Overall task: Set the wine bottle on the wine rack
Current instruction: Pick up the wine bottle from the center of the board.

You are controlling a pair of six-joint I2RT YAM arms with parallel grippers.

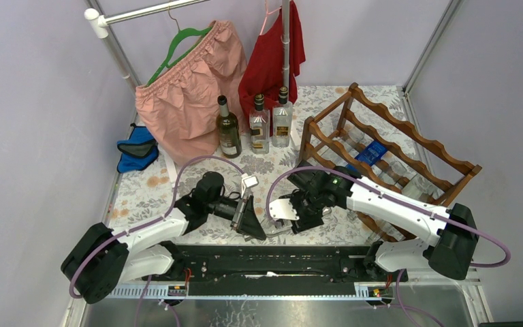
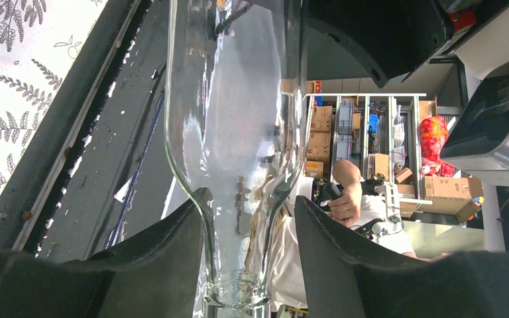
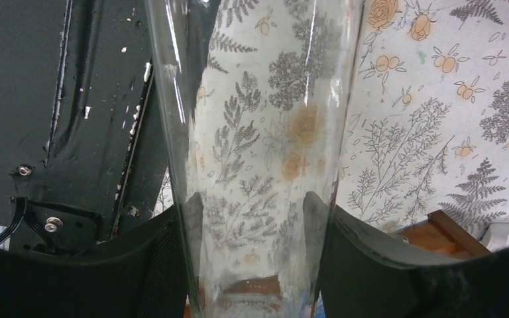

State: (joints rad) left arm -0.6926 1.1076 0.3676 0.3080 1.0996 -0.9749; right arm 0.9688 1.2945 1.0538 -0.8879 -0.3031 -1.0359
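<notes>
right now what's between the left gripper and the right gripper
A clear bottle bridges them: the left gripper brackets its neck, the right gripper its body. The wrist views show this best.

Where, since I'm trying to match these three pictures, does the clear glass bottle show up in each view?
Top view: the clear bottle lies low in the centre, faint against the cloth.
Left wrist: it fills the middle from top to bottom, neck at the bottom edge.
Right wrist: its wide body fills the centre.
Shared landmark: the flowered tablecloth, upper left in the left wrist view, right side in the right wrist view.
</notes>
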